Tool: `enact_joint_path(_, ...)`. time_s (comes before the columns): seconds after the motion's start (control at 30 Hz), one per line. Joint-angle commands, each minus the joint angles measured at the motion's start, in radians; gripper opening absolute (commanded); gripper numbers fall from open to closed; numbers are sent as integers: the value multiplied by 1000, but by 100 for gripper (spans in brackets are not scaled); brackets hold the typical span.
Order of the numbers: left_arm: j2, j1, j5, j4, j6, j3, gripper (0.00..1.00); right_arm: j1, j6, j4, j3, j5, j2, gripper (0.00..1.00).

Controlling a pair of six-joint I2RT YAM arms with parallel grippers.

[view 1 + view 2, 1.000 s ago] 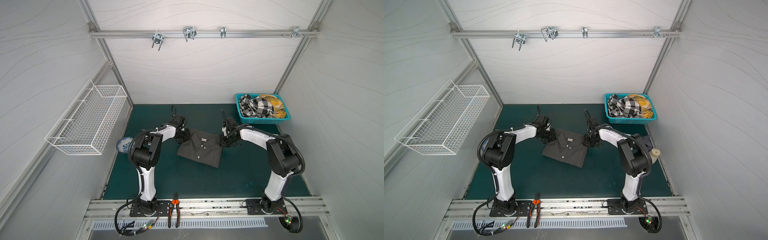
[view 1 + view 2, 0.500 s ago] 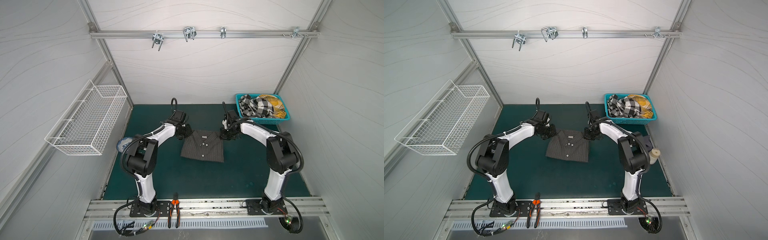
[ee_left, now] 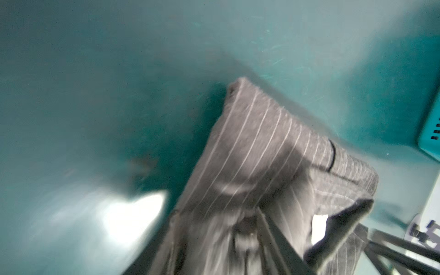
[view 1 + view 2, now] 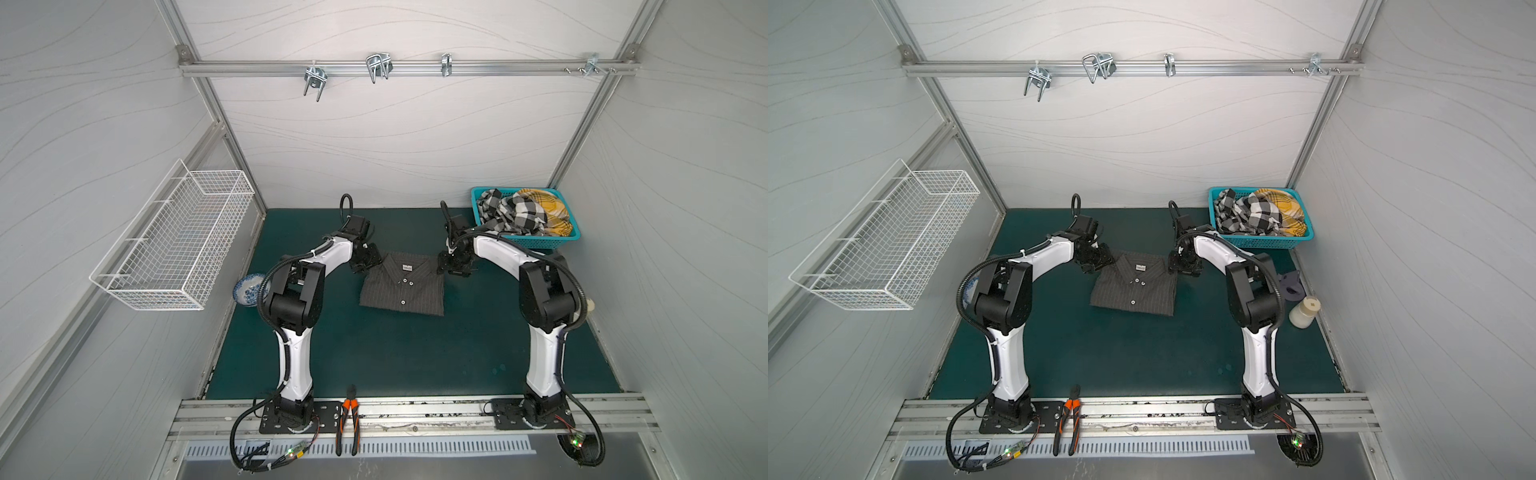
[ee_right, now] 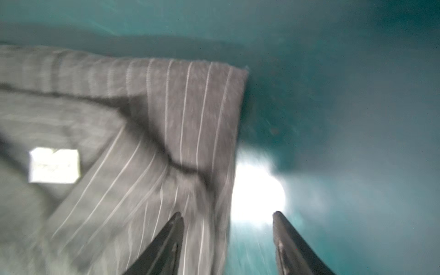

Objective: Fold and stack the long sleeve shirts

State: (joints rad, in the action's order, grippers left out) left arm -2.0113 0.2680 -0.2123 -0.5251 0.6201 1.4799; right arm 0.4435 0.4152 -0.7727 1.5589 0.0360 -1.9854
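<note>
Your shirt (image 4: 402, 286) (image 4: 1133, 289) lies folded into a flat rectangle on the green mat (image 4: 395, 353), midway between the two arms in both top views. Its collar (image 4: 395, 266) faces the far side, with a white label (image 4: 407, 268) inside it. White buttons (image 4: 402, 302) run down the front toward the near side.

Your left gripper (image 4: 365, 264) (image 3: 312, 219) sits low at the shirt's far-left corner. In the left wrist view its jaws stand apart, with a fold of the collar in the gap. That view is blurred, so you cannot tell whether either finger touches the cloth.

Your right gripper (image 4: 451, 266) (image 5: 227, 214) sits low at the far-right corner. Its jaws stand apart as well. One of its fingers (image 5: 164, 245) is over the striped cloth and the other is over bare mat, with the shirt's right edge running between them.

A teal basket (image 4: 528, 241) in the far-right corner holds checked and yellow clothes (image 4: 511, 212), just beyond the right gripper. A wire basket (image 4: 178, 245) hangs on the left wall. A blue-and-white bowl (image 4: 249, 289) sits at the mat's left edge beside the left arm. Pliers (image 4: 348, 419) lie on the near rail, close to the left arm's base. In a top view, a pale bottle (image 4: 1304, 311) stands at the mat's right edge.
</note>
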Motion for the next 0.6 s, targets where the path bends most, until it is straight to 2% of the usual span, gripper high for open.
enact_joint_path(0.0, 137, -6, 33, -110, -7, 4, 54, 52, 19, -83, -19, -28, 135, 61)
enact_joint_path(0.1, 231, -4, 5, -87, 10, -123, 48, 122, 47, -55, -49, 15, 163, 56)
enact_joint_path(0.2, 248, -4, -85, -13, 32, -219, 29, 183, 83, -17, -45, 78, 132, 44)
enact_joint_path(0.27, 203, 2, -153, 25, 53, -236, 16, 212, 105, -9, -32, 93, 90, 30)
enact_joint_path(0.33, 137, 8, -196, 64, 69, -227, 12, 222, 129, 18, -44, 110, 61, 21)
enact_joint_path(0.47, -6, 8, -221, 71, 74, -149, 4, 200, 156, 97, -126, 132, 34, 18)
enact_joint_path(0.57, -25, 16, -201, 53, 71, -139, 3, 179, 149, 100, -181, 121, 20, 16)
